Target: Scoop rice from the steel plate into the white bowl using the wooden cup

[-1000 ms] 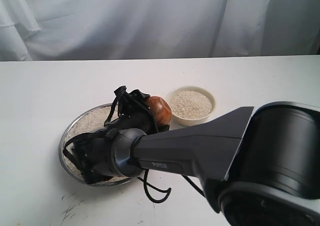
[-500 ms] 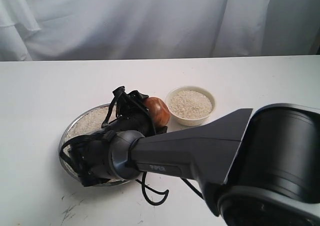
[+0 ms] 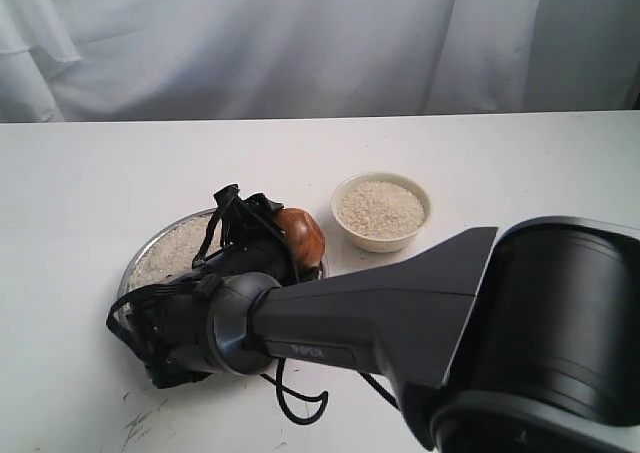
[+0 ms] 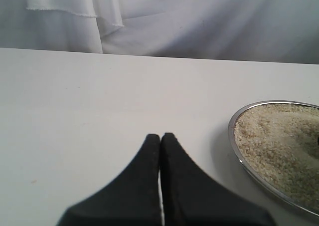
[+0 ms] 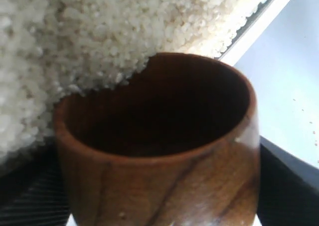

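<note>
The right gripper (image 3: 278,235) clamps the cup (image 3: 302,235), jaws wide around its wall. The cup tilts over the plate (image 3: 130,273), mouth against the rice (image 5: 99,31), inside apparently empty. Drive the rim low into the heap, then roll it upright before lifting toward the bowl (image 3: 380,241). The left gripper (image 4: 160,145), jaws together, sits beside the plate.

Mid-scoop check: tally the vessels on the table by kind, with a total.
steel plate: 1
white bowl: 1
wooden cup: 1
Total: 3
</note>
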Robot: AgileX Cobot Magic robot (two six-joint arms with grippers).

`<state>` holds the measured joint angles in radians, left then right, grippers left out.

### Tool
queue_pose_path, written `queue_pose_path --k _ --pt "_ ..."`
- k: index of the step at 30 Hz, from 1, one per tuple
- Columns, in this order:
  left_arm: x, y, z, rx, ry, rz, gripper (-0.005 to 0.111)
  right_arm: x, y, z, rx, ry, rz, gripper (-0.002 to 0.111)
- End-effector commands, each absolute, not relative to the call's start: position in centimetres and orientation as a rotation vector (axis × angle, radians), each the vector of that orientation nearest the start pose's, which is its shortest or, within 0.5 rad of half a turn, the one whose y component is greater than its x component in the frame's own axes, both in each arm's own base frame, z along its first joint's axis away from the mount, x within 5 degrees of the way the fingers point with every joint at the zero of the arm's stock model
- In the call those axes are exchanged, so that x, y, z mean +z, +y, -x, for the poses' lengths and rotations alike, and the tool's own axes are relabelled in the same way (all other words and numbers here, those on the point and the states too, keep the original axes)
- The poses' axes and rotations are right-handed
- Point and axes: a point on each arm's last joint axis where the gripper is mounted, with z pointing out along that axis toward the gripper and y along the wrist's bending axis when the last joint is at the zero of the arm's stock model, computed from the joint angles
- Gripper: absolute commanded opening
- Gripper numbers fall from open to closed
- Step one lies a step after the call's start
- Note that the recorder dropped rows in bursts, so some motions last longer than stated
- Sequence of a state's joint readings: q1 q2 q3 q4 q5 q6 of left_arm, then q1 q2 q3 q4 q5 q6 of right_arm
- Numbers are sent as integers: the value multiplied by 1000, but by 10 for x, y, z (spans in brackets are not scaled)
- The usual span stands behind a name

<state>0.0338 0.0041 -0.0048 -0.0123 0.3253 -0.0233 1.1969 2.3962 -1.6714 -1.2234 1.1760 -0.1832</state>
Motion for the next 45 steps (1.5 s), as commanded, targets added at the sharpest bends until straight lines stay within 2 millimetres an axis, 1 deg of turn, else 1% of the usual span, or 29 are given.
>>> queue_pose_path --k 1,3,5,7,8,10,16,19,21,27,32,38,45 --pt "184 1 -54 -6 1801 57 0 112 400 -241 -1379 1274 2097 0" --pt "184 1 -54 -6 1801 57 0 112 401 -241 -1356 1277 2090 0" --pt "184 1 -54 -6 1801 57 0 116 406 -242 -1308 1304 2063 0" --pt "184 1 -54 -6 1801 57 0 128 416 -244 -1227 1353 1998 0" --pt "184 1 -54 -6 1801 57 0 133 422 -244 -1158 1391 1995 0" --pt "184 1 -54 -6 1801 57 0 133 423 -246 -1129 1413 2031 0" --pt "184 1 -54 -6 1801 57 0 119 421 -249 -1182 1404 2053 0" --pt "184 1 -54 -6 1801 57 0 122 420 -251 -1215 1390 2042 0" --pt "184 1 -54 -6 1801 57 0 128 417 -254 -1250 1385 2027 0" --pt "184 1 -54 -6 1801 57 0 142 415 -256 -1243 1398 1996 0" --pt "184 1 -54 -6 1801 57 0 150 413 -255 -1259 1407 1984 0" --pt "184 1 -54 -6 1801 57 0 151 405 -263 -1318 1433 1990 0" --pt "184 1 -54 -6 1801 57 0 149 400 -270 -1323 1465 1986 0"
